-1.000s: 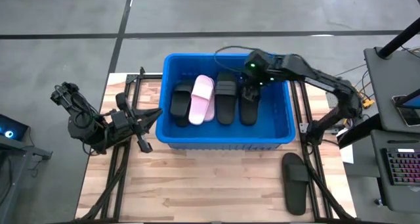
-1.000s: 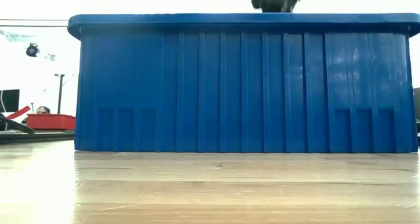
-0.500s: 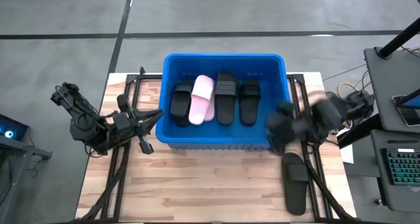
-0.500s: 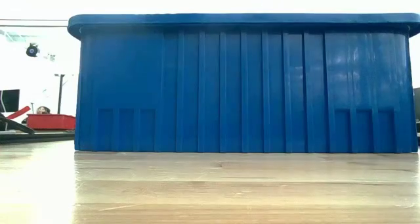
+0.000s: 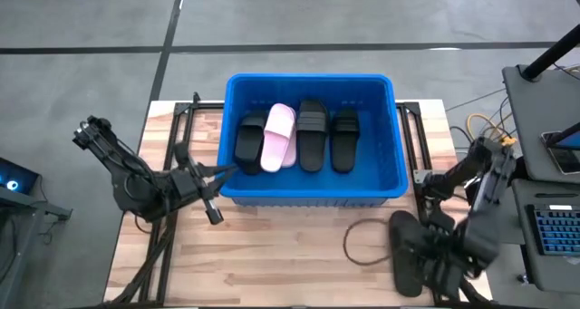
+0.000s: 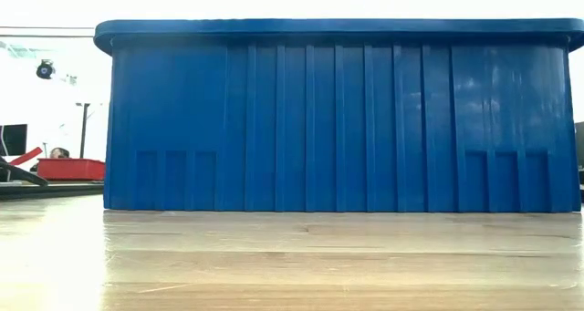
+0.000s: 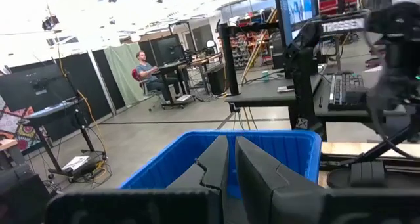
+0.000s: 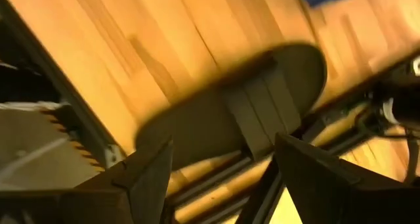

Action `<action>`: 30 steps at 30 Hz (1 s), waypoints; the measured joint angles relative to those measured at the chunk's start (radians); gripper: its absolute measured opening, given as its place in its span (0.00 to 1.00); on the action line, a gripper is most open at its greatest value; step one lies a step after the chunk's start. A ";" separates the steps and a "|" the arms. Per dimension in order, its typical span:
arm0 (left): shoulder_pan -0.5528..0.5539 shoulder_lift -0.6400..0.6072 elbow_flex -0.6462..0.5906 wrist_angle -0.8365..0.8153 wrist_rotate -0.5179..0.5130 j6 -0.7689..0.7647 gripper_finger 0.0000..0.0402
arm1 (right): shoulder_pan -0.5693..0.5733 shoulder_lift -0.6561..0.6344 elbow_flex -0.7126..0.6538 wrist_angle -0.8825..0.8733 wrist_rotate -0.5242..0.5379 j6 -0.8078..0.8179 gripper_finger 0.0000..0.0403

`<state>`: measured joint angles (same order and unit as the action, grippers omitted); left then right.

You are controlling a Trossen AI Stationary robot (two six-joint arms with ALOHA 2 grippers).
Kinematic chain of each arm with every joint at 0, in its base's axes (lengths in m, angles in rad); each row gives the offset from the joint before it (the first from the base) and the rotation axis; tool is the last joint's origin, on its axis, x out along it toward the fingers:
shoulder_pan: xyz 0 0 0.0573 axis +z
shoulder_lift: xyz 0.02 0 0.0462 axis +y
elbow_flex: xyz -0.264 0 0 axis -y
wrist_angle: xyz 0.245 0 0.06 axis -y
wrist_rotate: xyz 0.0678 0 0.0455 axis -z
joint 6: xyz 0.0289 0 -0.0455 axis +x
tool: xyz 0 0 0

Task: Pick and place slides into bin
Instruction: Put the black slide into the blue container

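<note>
The right gripper (image 5: 419, 247), fingers (image 8: 147, 175) spread, hung over the matte black slide (image 5: 407, 251) on the wooden table (image 5: 290, 255), beside a looped cable (image 5: 365, 241), near the bright blue ribbed plastic bin (image 5: 390, 137) holding five slides, while the left gripper (image 5: 210, 184), fingers pressed together, waited beside the bin's left wall.

A bright workshop with grey floor (image 5: 109, 19), desks, monitors, black partition panels (image 7: 111, 76) and a seated person (image 7: 146, 66).
</note>
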<state>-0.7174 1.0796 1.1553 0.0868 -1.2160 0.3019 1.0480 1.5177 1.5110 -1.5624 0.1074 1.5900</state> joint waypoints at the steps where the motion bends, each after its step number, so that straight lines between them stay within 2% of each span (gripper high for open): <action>1: 0.000 0.004 0.000 0.000 0.000 0.000 0.04 | 0.024 0.013 -0.012 0.005 -0.004 0.021 0.64; 7: 0.000 0.009 0.000 0.002 -0.001 -0.004 0.04 | 0.099 0.128 -0.068 0.030 -0.006 -0.018 0.64; 16: 0.000 0.000 0.001 0.002 -0.001 -0.005 0.04 | 0.098 0.336 -0.096 0.012 -0.002 -0.257 0.64; 22: 0.000 0.000 0.001 0.002 -0.001 -0.006 0.04 | 0.095 0.429 -0.101 -0.009 -0.001 -0.289 0.61; 30: 0.000 -0.001 0.001 0.002 -0.001 -0.006 0.04 | 0.053 0.514 -0.169 -0.010 -0.003 -0.290 0.52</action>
<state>-0.7175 1.0790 1.1561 0.0889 -1.2168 0.2958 1.1013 2.0318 1.3425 -1.5722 0.1040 1.2999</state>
